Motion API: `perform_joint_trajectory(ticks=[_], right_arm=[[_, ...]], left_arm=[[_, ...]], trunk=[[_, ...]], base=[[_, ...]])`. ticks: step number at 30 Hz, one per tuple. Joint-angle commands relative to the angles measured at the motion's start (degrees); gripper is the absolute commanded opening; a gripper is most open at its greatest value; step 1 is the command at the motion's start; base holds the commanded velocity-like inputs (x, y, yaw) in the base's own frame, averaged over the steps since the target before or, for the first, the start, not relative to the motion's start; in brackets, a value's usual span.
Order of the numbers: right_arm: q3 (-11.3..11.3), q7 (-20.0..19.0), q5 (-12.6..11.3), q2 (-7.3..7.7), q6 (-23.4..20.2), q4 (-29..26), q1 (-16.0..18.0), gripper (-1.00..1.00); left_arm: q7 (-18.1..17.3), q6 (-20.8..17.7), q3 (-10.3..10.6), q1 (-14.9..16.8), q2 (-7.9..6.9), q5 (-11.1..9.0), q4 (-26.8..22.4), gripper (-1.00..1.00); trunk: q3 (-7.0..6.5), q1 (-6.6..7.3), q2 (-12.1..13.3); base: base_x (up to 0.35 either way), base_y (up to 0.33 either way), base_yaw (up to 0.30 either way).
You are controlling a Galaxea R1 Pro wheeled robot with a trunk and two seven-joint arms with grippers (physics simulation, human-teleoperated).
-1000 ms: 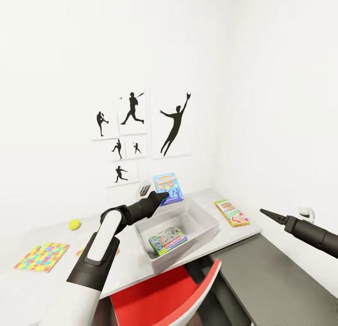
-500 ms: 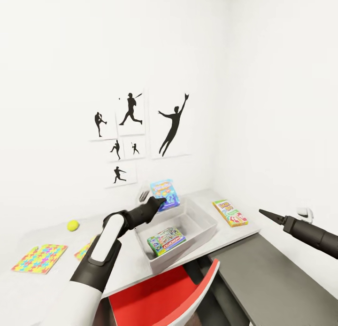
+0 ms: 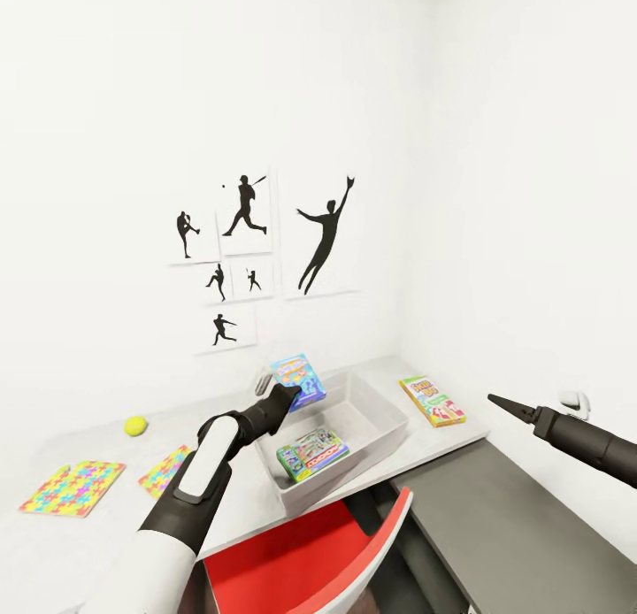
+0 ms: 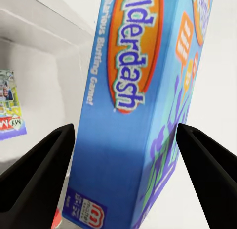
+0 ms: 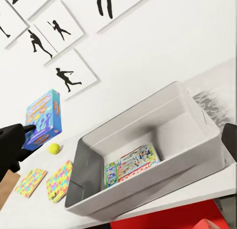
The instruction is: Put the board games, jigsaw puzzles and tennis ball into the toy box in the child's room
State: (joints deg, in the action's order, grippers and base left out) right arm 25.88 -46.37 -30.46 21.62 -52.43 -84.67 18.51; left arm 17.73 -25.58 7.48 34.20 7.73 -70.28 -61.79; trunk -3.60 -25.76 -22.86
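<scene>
One board game, the Monopoly box (image 3: 313,452), lies inside the toy box (image 3: 387,431). Outstanding, by my judgement: the yellow game (image 3: 432,400) right of the toy box, two jigsaw puzzles (image 3: 72,487) and the tennis ball (image 3: 134,425) to its left. The left gripper (image 3: 287,393), arm extended, pinches the blue game (image 3: 297,379) over the toy box's far left corner. The right gripper (image 3: 495,401) is wide open, well right of the toy box.

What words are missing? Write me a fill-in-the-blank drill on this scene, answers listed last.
1. The left gripper holds a ____ game box above the toy box.
2. Inside the toy box lies ____ game box.
3. The tennis ball rests on the ____.
4. The yellow game box lies ____ the toy box.

Answers: blue; one; table; outside
</scene>
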Motion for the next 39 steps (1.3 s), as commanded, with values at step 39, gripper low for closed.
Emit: perform_joint_trajectory(ticks=[39], right_arm=[[0.0, -0.1, 0.1, 0.0, -0.4, 0.0, 0.0, 1.0]], left_arm=[[13.8, 3.1, -4.2, 3.1, 0.37, -2.1, 1.9, -1.0]], trunk=[[0.02, -0.02, -0.1]], base=[[0.0, 0.0, -0.115]])
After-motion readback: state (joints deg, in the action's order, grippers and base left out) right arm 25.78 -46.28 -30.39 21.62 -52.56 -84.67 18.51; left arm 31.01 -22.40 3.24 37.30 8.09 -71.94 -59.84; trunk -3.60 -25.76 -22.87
